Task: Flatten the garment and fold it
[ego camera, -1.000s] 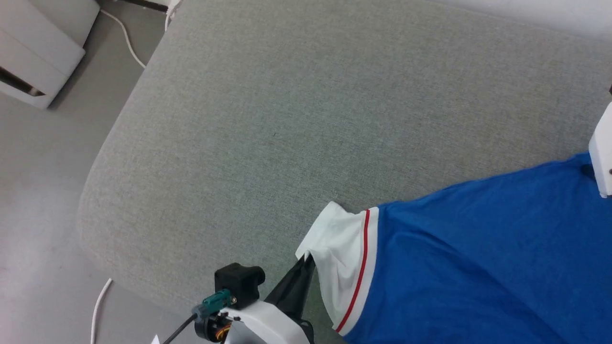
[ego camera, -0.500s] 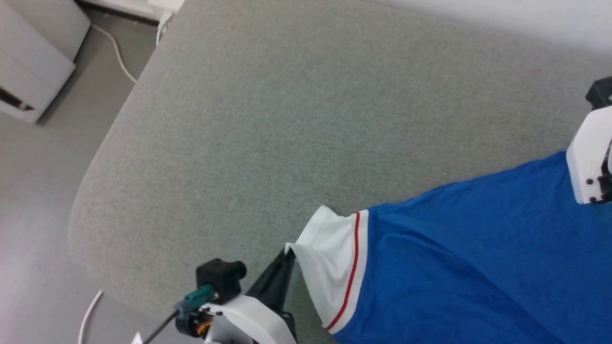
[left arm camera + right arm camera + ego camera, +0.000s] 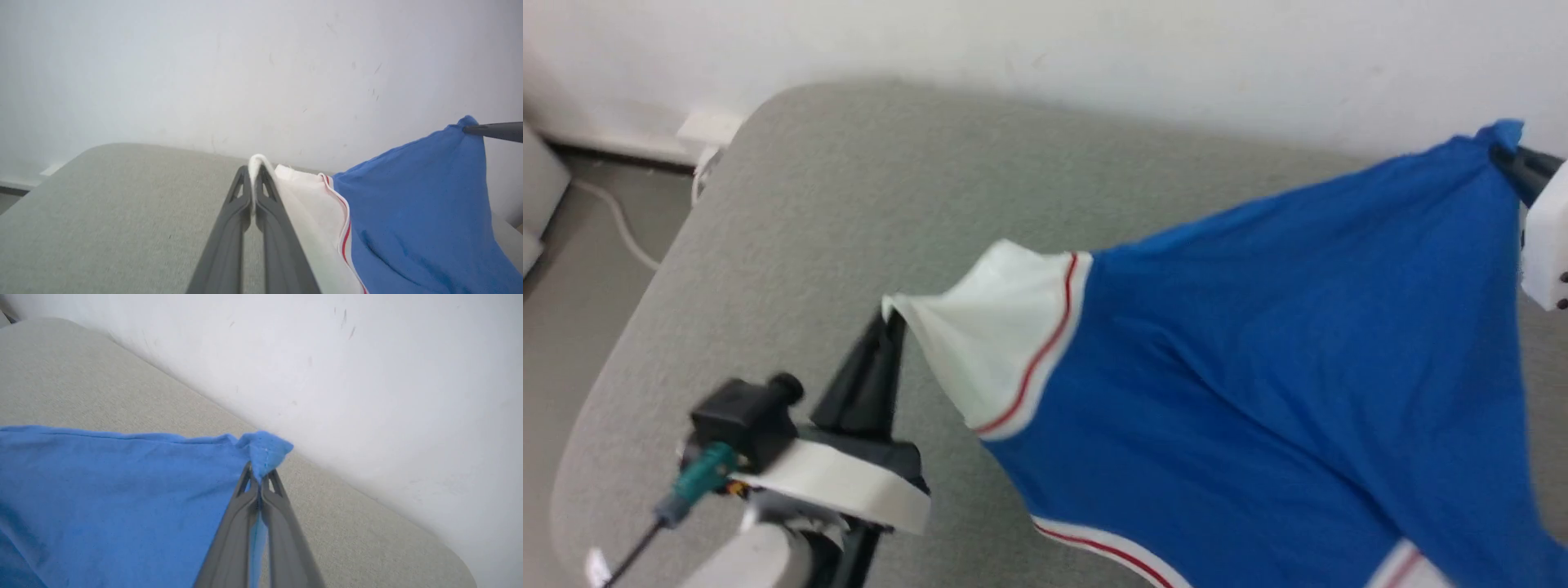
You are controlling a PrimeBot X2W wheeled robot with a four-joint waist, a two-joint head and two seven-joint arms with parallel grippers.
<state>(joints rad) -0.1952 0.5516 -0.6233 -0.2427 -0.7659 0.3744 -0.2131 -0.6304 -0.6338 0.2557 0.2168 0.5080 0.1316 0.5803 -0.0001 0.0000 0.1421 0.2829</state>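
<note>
The garment [image 3: 1258, 351] is a bright blue T-shirt with white sleeves and thin red stripe trim, held up above the grey cushioned surface [image 3: 792, 229] and stretched between both grippers. My left gripper [image 3: 890, 320] is shut on the tip of a white sleeve [image 3: 255, 163]. My right gripper [image 3: 1507, 159] is shut on a blue corner of the shirt [image 3: 263, 451] at the far right. Blue cloth [image 3: 425, 196] hangs down between them. Its lettering and number are hidden.
A white wall [image 3: 1094, 57] rises right behind the grey surface. At the left, the floor [image 3: 564, 269] holds a white cable [image 3: 613, 220] and a wall socket [image 3: 707, 131]. The surface's rounded left edge [image 3: 613, 384] drops off near my left arm.
Both grippers have risen with the shirt, which has lifted off the surface and spread between them. The head view has also tilted up, bringing the wall into sight.
</note>
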